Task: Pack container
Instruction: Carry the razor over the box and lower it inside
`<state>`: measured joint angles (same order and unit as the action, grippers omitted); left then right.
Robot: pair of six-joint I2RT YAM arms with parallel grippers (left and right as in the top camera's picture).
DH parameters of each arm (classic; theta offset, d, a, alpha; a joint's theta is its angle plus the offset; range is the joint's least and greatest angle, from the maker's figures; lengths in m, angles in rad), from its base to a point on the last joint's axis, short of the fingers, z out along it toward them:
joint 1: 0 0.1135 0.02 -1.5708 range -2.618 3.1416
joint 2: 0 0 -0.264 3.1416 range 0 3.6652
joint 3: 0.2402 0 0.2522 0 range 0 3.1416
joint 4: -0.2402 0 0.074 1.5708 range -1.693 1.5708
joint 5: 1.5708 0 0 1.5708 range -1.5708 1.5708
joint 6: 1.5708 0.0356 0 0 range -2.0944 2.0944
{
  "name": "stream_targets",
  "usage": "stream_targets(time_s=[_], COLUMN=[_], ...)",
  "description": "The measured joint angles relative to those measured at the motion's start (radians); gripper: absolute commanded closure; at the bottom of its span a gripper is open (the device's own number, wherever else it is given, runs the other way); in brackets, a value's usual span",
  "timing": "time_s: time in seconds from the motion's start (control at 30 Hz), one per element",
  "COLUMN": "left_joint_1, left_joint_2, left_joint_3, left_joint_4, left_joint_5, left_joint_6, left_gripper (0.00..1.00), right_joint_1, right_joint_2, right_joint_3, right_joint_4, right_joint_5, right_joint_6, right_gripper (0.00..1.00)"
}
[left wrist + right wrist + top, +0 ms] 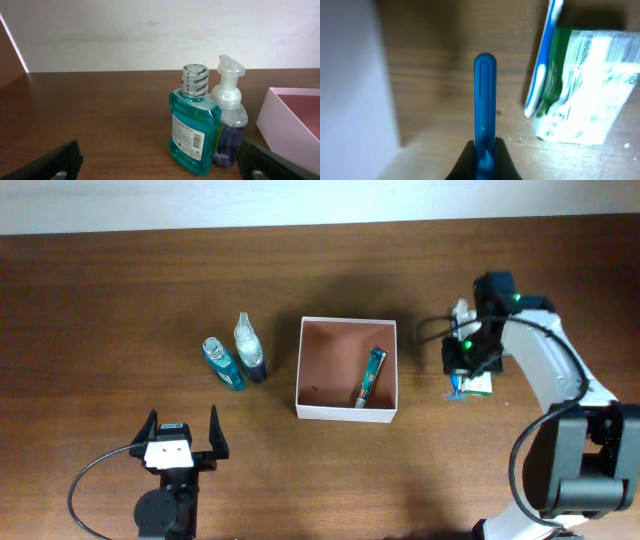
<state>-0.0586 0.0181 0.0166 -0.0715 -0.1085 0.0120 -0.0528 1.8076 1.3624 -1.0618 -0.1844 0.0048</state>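
Observation:
The container [346,412], a shallow square box with white walls and a reddish-brown inside, stands mid-table with a green-and-red tube [372,377] lying in it. My right gripper [462,366] is to its right, shut on a translucent blue stick [485,100] that points away from the jaws [484,148]. Just beyond lie a blue-and-white toothbrush [542,65] and a green-and-white packet [587,90]. My left gripper [181,436] stands open near the front edge, nothing between its fingers [55,162]. A teal mouthwash bottle [192,127] and a clear pump bottle [230,120] stand upright ahead of it.
The two bottles [235,356] stand side by side left of the container, nearly touching. The container's white wall [280,117] shows at the right of the left wrist view and fills the left side [350,75] of the right wrist view. A pale wall runs behind the table.

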Motion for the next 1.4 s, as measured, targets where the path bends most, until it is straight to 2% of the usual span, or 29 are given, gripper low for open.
stream_targets(time_s=[0.17,0.3,0.47,0.73,1.03,1.4], left_joint_1=[0.0,0.0,0.0,0.0,0.0,0.0], left_joint_2=[-0.001,-0.001,-0.001,-0.001,-0.001,-0.001], left_joint_3=[0.0,0.0,0.0,0.0,0.0,0.0], left_joint_4=[0.0,0.0,0.0,0.0,0.0,0.0], left_joint_5=[0.0,0.0,0.0,0.0,0.0,0.0], left_joint_6=[0.0,0.0,0.0,0.0,0.0,0.0], left_gripper=[0.01,0.01,0.0,0.01,0.01,0.01], right_joint_1=[0.029,0.119,0.276,0.466,0.519,0.518], right_joint_2=[0.0,0.0,0.0,0.0,0.0,0.107], right_joint_3=[0.175,0.259,0.272,0.272,0.27,0.266], right_joint_4=[-0.114,-0.122,-0.049,-0.033,-0.019,-0.023], right_joint_5=[-0.069,-0.089,-0.08,0.109,0.25,0.265], right_joint_6=[0.046,0.126,0.254,0.402,0.523,0.542], right_gripper=[0.96,0.96,0.96,0.96,0.96,0.96])
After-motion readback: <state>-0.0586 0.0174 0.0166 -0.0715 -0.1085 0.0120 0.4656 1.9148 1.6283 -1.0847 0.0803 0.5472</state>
